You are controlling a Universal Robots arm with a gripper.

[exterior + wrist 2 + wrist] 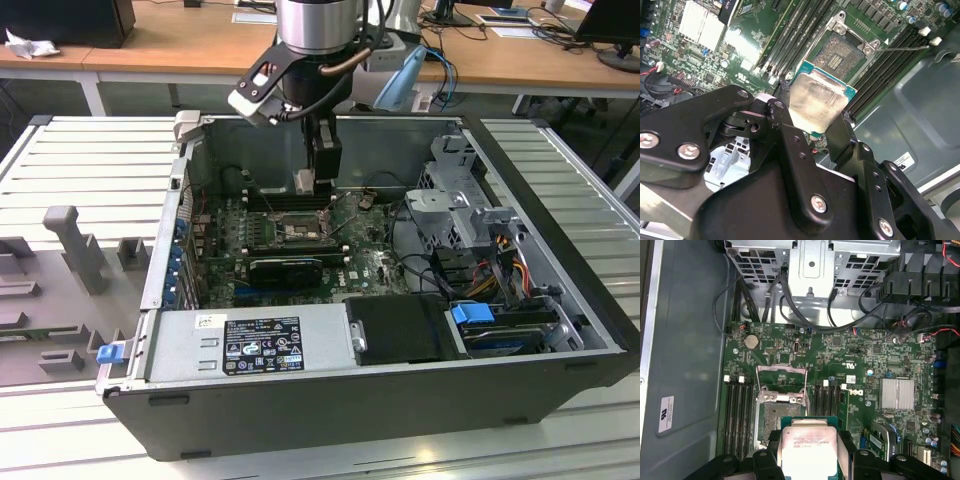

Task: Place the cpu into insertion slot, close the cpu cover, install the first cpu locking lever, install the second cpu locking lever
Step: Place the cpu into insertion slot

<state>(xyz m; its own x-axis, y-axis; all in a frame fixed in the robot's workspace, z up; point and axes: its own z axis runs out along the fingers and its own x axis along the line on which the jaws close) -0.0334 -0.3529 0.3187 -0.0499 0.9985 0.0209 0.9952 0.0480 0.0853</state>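
Open desktop computer case (330, 400) lying on its side on a ribbed metal table (90, 160), seen from the room. The case contains a green motherboard (370, 265), a grey power supply (250, 340) along the near wall, and a metal drive cage (450, 205) at the exterior view's right. The arm reaches down into the case, and its gripper (318, 182) hangs above the board. In both wrist views the two black fingers (782, 117) (845, 445) are closed partway and clamp opposite edges of the cpu (815, 100) (807, 450), with its pale metal top facing the cameras. The cpu is held clear of the board, just beside the insertion slot (840, 55) (777, 417), whose contact field lies exposed. The cpu cover (781, 370) stands swung open at the slot's far edge. Black memory slots (737, 410) flank the slot.
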